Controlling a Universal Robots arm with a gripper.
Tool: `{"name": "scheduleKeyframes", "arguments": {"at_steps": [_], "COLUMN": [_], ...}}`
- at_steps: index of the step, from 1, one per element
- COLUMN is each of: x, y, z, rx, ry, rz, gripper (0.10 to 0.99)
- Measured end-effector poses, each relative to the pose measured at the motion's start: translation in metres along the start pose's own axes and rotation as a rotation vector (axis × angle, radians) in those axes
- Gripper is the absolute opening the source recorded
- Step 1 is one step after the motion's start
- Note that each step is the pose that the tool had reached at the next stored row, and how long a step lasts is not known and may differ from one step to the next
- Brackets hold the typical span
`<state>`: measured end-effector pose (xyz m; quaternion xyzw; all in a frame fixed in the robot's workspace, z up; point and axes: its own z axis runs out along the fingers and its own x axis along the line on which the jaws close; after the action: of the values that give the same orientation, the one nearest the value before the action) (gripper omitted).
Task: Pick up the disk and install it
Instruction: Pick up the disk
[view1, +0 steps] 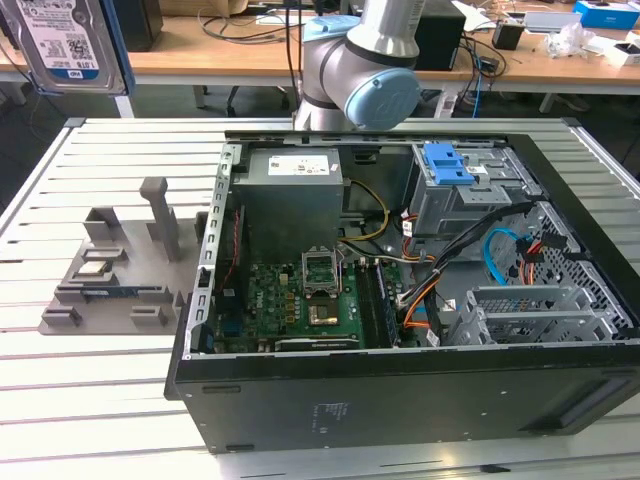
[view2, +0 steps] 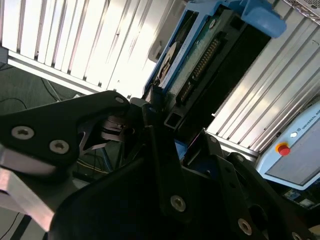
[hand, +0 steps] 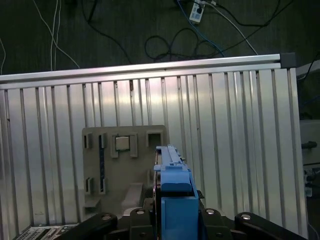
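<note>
The disk (view1: 60, 40), silver-grey with a white-and-blue label and a blue carrier edge, hangs high in the air at the exterior view's upper left, above the slatted table. In the second wrist view the disk (view2: 200, 60) shows its circuit-board side and connector, and my gripper (view2: 177, 122) is shut on its lower end, black fingers (view2: 152, 107) on either side. In the first wrist view the disk (hand: 174, 185) appears edge-on as a blue carrier rising from the gripper (hand: 175, 220), over the grey parts holder (hand: 120, 165).
An open black computer case (view1: 400, 400) lies on the slatted table (view1: 100, 390), with a motherboard, cables and grey drive cages (view1: 530, 310). A blue latch piece (view1: 450, 165) tops one cage. The grey parts holder (view1: 110, 280) sits beside the case, at the exterior view's left.
</note>
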<state>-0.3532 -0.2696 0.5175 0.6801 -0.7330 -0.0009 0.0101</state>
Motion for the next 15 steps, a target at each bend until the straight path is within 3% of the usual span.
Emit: {"name": "scheduleKeyframes", "arguments": {"at_steps": [4, 6, 15], "x": [-0.0007, -0.0011, -0.0017], "y": [-0.0001, -0.0002, -0.0004], "z": [-0.0141, -0.0250, -0.0448], "rx": [0.000, 0.000, 0.000], "ry": [-0.0001, 0.0000, -0.0001], "rz": [0.000, 0.000, 0.000], "gripper": [0.365, 0.365, 0.365]}}
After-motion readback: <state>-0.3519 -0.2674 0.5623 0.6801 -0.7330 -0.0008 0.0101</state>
